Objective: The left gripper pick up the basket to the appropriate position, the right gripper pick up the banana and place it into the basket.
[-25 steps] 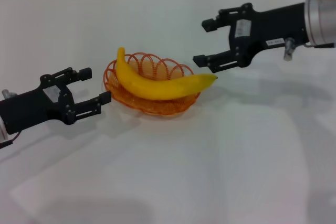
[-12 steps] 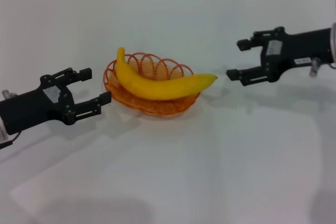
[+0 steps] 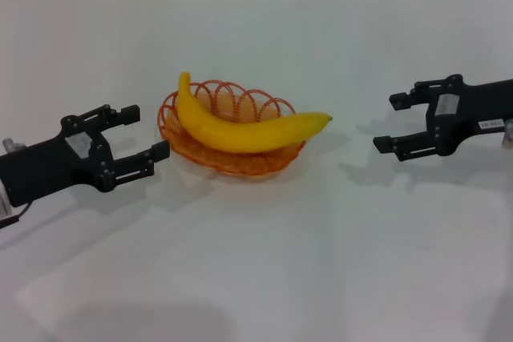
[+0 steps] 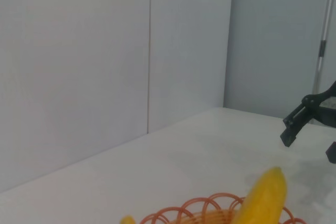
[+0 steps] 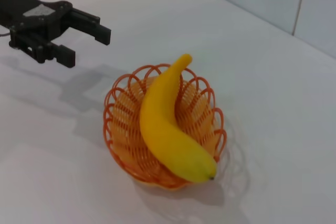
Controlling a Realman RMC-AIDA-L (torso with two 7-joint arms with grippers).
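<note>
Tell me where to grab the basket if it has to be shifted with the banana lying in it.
Grip the basket by its looped rim on the robot's left, where the left end effector already sits open beside it. The wire loops there are bare, while the banana lies across the top and overhangs the rim toward the right end effector.

Bright, even light (soft shadows), all views sharp.

Left gripper and right gripper, fingers spread, empty.
</note>
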